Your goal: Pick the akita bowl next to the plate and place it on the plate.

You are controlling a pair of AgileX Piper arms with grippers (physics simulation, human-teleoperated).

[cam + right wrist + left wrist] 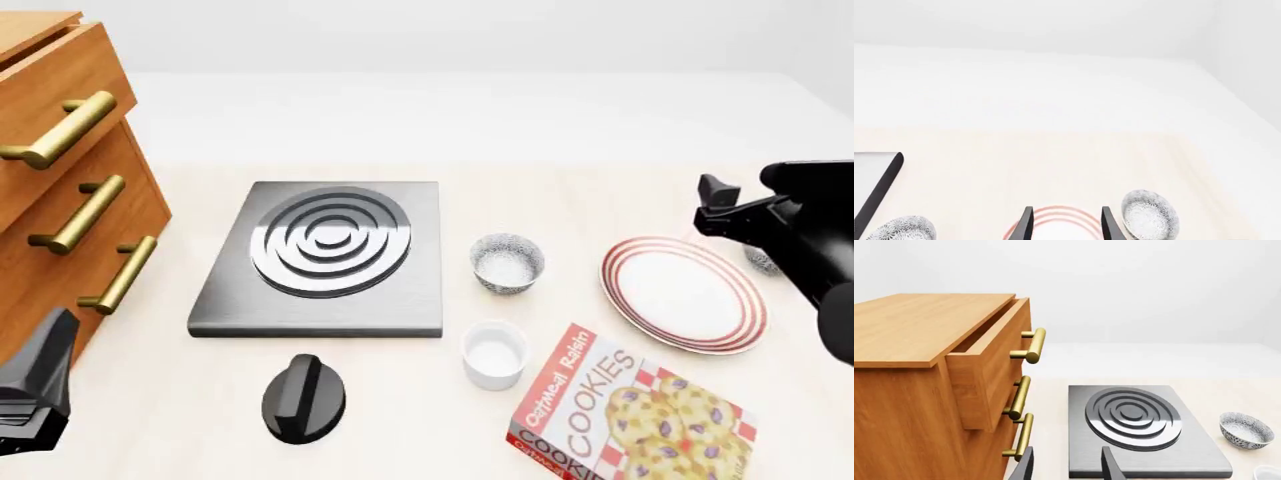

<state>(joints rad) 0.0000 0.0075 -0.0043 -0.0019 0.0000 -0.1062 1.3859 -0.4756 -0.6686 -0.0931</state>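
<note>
The plate (683, 293), white with red rings, lies right of centre on the table. The akita bowl (761, 262) sits close by its far-right rim, mostly hidden behind my right arm (801, 225). In the right wrist view this bowl (1149, 216) lies beside the plate (1054, 220), whose rim shows between the fingers of my open, empty right gripper (1066, 225). A look-alike speckled bowl (507, 262) stands left of the plate. My left gripper (1067, 467) is open and empty, low near the cabinet, facing the stove.
A grey stove plate (327, 255) sits centre-left, with a black knob (304, 398) in front of it. A white ramekin (494, 352) and a cookie box (627, 415) lie near the front. The wooden cabinet (60, 170) stands at the left, its top drawer (991, 365) pulled out.
</note>
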